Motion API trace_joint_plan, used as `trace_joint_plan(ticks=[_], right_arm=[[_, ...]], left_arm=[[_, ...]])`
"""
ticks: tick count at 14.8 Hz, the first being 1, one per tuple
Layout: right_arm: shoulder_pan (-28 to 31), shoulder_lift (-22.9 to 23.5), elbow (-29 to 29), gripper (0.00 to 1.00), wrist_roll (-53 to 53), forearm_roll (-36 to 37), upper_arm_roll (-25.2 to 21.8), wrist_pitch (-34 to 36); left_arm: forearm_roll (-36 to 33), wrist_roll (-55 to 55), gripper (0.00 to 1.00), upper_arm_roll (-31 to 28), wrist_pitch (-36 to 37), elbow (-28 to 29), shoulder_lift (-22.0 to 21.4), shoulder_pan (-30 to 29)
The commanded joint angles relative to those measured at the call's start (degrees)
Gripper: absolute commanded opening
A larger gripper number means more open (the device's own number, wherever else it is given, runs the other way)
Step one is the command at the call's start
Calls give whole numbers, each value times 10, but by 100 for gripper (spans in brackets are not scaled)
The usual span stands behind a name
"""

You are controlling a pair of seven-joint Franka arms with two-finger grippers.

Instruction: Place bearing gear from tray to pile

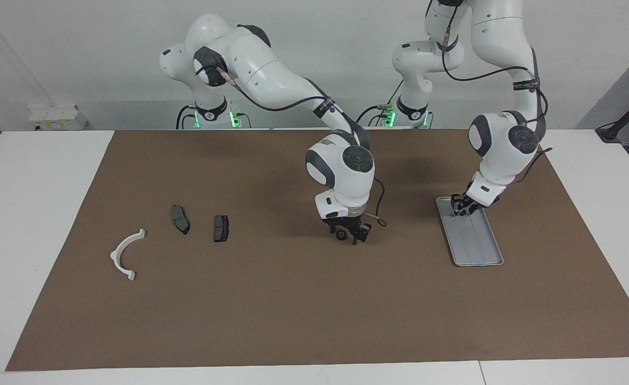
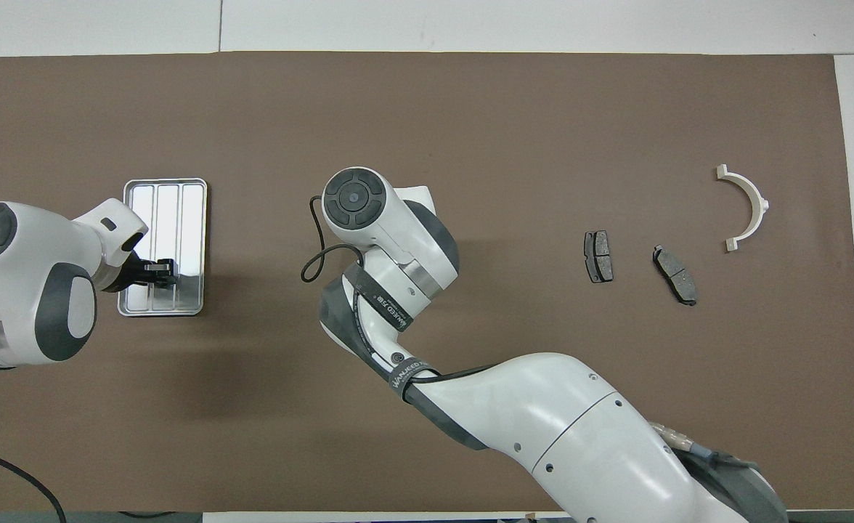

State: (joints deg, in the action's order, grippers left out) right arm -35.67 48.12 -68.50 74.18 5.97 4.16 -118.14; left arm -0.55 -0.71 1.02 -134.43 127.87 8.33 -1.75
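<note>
The bearing gear (image 1: 340, 235), a small black ring, sits low over the middle of the brown mat between the fingers of my right gripper (image 1: 348, 234), which is not yet shut on it. In the overhead view the right wrist hides both. My left gripper (image 1: 460, 207) (image 2: 158, 272) is down at the end of the silver ridged tray (image 1: 477, 243) (image 2: 180, 207) nearer the robots. The pile lies toward the right arm's end: a white semicircular bracket (image 1: 115, 255) (image 2: 759, 200) and two dark pads (image 1: 180, 218) (image 1: 221, 228).
A brown mat (image 1: 271, 310) covers most of the white table. A loose black cable loop (image 1: 380, 218) hangs off the right wrist beside the gripper. The pads (image 2: 598, 256) (image 2: 675, 274) lie between the right gripper and the bracket.
</note>
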Motion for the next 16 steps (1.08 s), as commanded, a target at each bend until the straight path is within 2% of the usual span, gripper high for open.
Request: trace_joint_plan(ticks=[1, 3, 6, 7, 11, 13, 15, 16], right_arm=[[4, -3, -17, 72, 12, -3, 5, -14], [5, -3, -19, 38, 12, -3, 5, -14], [7, -3, -20, 7, 11, -13, 5, -17], [9, -3, -20, 0, 11, -13, 5, -18], [17, -7, -14, 0, 4, -8, 5, -2], [20, -14, -6, 0, -23, -3, 5, 48], [42, -43, 13, 0, -91, -7, 5, 115], [62, -65, 17, 0, -135, -10, 7, 145]], left_arm=[[7, 8, 47, 2, -19, 20, -13, 0], [7, 11, 45, 2, -20, 20, -13, 1], [7, 11, 42, 2, -20, 20, -13, 1], [7, 11, 42, 2, -20, 20, -12, 1], [7, 11, 42, 2, -20, 20, -11, 0], [7, 11, 42, 2, -20, 20, -10, 0], [7, 11, 41, 2, -20, 21, -10, 1], [7, 12, 31, 2, -19, 24, -11, 1]])
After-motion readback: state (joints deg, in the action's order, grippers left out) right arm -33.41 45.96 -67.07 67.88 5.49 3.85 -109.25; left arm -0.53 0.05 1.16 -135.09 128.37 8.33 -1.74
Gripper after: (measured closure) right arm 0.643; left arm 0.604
